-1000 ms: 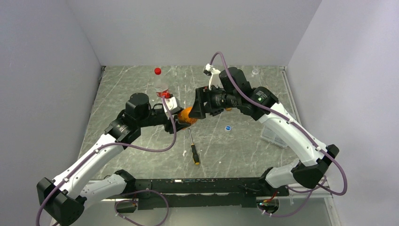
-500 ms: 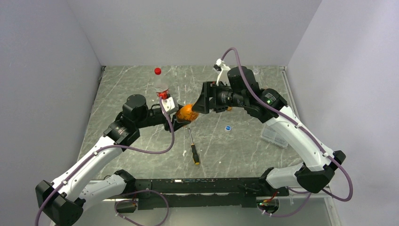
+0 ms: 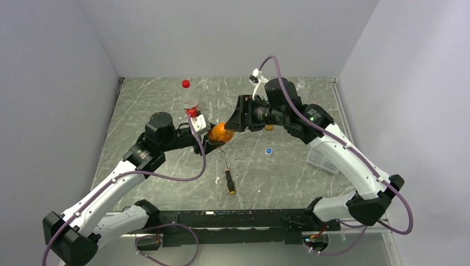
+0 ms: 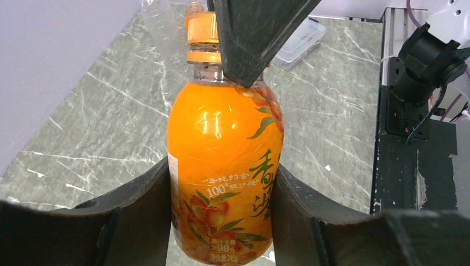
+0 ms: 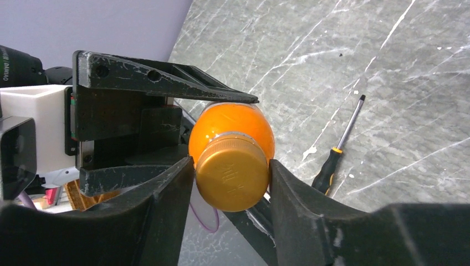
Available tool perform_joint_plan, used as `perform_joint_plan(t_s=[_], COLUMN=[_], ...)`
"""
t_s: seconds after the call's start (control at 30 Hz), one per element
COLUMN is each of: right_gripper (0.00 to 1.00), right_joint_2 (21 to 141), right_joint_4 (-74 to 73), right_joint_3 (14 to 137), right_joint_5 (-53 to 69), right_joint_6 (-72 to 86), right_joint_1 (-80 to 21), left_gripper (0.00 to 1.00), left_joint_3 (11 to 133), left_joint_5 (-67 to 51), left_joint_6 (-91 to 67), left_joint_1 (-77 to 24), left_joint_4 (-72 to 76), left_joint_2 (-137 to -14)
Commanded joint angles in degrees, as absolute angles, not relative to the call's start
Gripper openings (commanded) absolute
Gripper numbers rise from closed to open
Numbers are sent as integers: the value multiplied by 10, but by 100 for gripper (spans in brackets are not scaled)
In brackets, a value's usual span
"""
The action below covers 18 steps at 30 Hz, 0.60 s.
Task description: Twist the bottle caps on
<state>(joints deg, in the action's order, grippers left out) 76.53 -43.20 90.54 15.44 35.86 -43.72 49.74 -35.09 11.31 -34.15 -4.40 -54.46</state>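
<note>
Orange juice fills the little bottle (image 4: 224, 166) that the left gripper (image 3: 213, 138) is holding. Its two black fingers (image 4: 138, 205) press on the fat part of the bottle, one on each side, so it is clamped tight. The bottle is up in the air above the grey stone table (image 3: 166, 105), with both grippers meeting at it.

The orange cap (image 5: 231, 172) sits on the bottle's neck. The cap end points straight at the right gripper (image 3: 228, 126). That gripper's two fingers (image 5: 166, 199) squeeze the cap from both sides, so it is closed on the cap. I cannot tell how far the cap is turned on.

A screwdriver (image 3: 227, 174) with a black and orange handle lies flat on the table, just past the two grippers on the side near the arm bases. A small blue cap (image 3: 269, 150) lies near the right gripper, on that same side and apart from the screwdriver. A clear box (image 3: 322, 160) sits well off from the right gripper, under that arm.

On the far side of the left gripper a taller clear bottle (image 3: 191, 105) with a red label stands close by. A red cap (image 3: 185, 83) sits on top of it.
</note>
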Motion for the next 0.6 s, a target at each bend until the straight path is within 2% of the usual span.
perform_joint_plan(t_s=[0.0,0.17,0.2,0.27,0.33,0.37,0.4,0.57], right_gripper=[50,26,21,14,11,10,9,8], right_joint_2=[763,773,775,782,793,801,811,887], right_joint_4=[-400,-399,-401,-411,-423,-426,-429,-428], right_joint_3=[901,903,905,916,931,939,946,999], right_joint_5=[159,159,153,129,102,90,78,7], right_joint_6=[367,365,362,352,338,330,322,276], right_joint_1=[-437,-437,-437,-436,-434,-433,-432,-429], left_gripper=[0,0,4,32,67,91,98,99], left_joint_3=[497,492,493,496,497,497,500,542], left_joint_5=[-349,-343,-340,-325,-295,-271,-245,-121], left_joint_6=[108,100,99,89,76,68,62,49], left_joint_1=[-342,-342,-342,-342,-342,-342,-342,-341], left_joint_4=[-12,-6,-8,-19,-32,-41,-52,-151], left_joint_2=[-535,-534,-534,-533,-528,-523,-518,-502])
